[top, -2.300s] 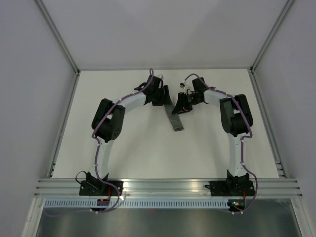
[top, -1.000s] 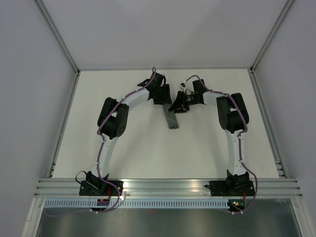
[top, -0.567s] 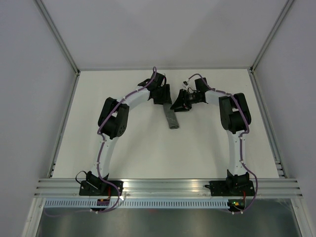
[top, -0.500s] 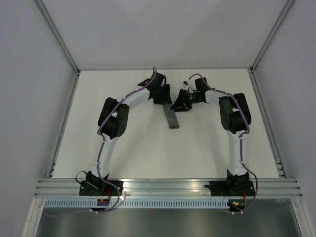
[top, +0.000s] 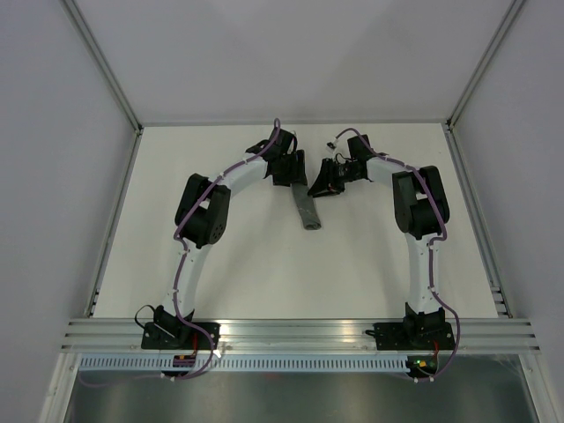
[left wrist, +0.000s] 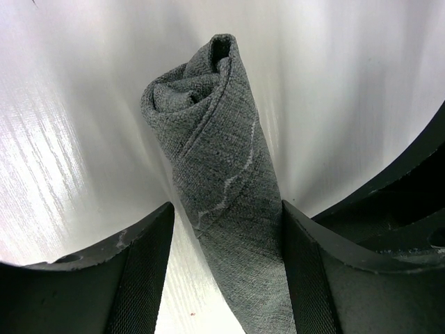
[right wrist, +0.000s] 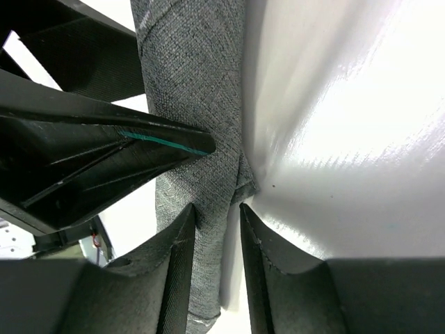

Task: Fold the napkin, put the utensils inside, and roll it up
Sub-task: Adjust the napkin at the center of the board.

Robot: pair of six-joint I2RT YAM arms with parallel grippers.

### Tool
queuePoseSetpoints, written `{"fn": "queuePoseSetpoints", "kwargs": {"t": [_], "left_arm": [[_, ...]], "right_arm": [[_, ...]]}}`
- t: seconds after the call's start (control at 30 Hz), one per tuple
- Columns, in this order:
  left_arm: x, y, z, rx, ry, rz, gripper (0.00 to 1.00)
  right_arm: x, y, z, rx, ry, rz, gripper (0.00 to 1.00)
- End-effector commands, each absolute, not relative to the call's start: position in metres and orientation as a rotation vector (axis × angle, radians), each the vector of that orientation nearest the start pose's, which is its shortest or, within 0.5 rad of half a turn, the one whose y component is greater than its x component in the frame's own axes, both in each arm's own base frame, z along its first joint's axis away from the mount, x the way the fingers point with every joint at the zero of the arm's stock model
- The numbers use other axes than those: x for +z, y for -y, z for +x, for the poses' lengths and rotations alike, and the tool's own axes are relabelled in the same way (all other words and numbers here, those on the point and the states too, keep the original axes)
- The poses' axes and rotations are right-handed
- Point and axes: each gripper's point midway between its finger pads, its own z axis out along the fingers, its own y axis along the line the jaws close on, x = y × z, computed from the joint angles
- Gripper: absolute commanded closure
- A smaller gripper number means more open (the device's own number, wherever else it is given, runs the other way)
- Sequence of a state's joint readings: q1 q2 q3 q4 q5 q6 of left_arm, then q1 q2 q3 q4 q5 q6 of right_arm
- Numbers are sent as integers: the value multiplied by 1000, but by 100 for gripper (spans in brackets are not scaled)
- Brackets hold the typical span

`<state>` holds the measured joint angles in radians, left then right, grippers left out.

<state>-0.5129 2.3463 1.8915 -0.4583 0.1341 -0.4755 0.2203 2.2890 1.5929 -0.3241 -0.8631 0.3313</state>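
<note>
White bench (top: 229,256), pale walls on three sides. The napkin (top: 307,213) lay rolled into a narrow tube on the bench's far half, about midway across, with its near end free. Both arms met at its far end. Left hand (left wrist: 226,223) was part open across the roll, fingers loosely on both sides. Right hand (right wrist: 215,216) was nearly together, pinching a fold of the cloth.

Charcoal-grey napkin (top: 307,211) rolled into tight tube, lying flat.
</note>
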Motion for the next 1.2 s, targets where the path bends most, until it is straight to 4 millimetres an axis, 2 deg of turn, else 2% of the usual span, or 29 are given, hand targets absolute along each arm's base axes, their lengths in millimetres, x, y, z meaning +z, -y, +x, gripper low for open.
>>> {"fn": "queuePoseSetpoints", "kwargs": {"t": [0.0, 0.17, 0.37, 0.47, 0.57, 0.83, 0.87, 1.03, 1.17], "left_arm": [[60, 319, 480, -578, -2514, 178, 33], [92, 327, 486, -642, -2428, 199, 32], [116, 330, 489, -669, -2354, 219, 32], [121, 330, 488, -675, -2345, 222, 32], [115, 328, 484, -671, -2365, 215, 32], [77, 324, 477, -653, -2460, 182, 33], [66, 324, 476, -650, -2481, 180, 33], [57, 326, 483, -648, -2499, 172, 33], [47, 323, 485, -632, -2536, 166, 33]], "right_arm": [[40, -234, 446, 1187, -2558, -219, 63], [38, -232, 446, 1165, -2561, -236, 64], [34, -231, 442, 1166, -2567, -226, 65], [32, -231, 438, 1167, -2567, -225, 65], [32, -231, 438, 1166, -2568, -219, 65], [38, -238, 438, 1199, -2556, -208, 65], [39, -240, 438, 1203, -2553, -213, 65], [42, -248, 437, 1233, -2545, -214, 65], [37, -253, 436, 1247, -2560, -202, 65]]}}
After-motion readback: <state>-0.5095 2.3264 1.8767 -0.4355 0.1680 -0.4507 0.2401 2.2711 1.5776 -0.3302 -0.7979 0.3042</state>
